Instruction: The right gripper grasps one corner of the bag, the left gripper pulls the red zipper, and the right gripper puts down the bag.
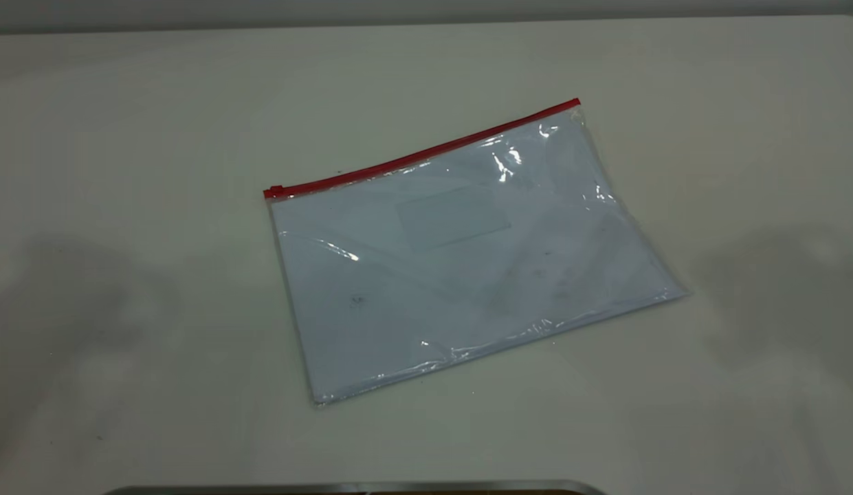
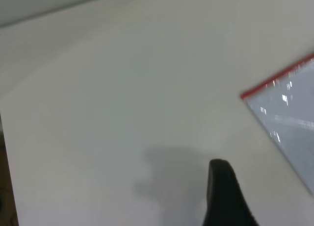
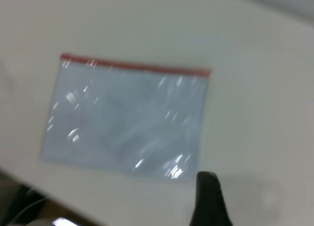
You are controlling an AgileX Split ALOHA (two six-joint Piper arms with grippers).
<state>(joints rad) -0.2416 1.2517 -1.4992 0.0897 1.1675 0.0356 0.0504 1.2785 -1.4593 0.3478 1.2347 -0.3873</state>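
The large flat clear plastic bag [image 1: 467,254], pale bluish-white, lay flat on the bare off-white table [image 1: 124,137], untouched by either arm. Its thin red zipper [image 1: 419,157] ran along the far long edge, slanting up toward the right arm's side, with the small slider tab [image 1: 275,191] at the end toward the left arm. Only one black tip of the right gripper [image 3: 208,201] showed, hovering just off a bag corner; whether it was open I could not tell. The left gripper [image 2: 225,194] hung well apart from the slider corner, its state equally unreadable. The right gripper seemed nearer.
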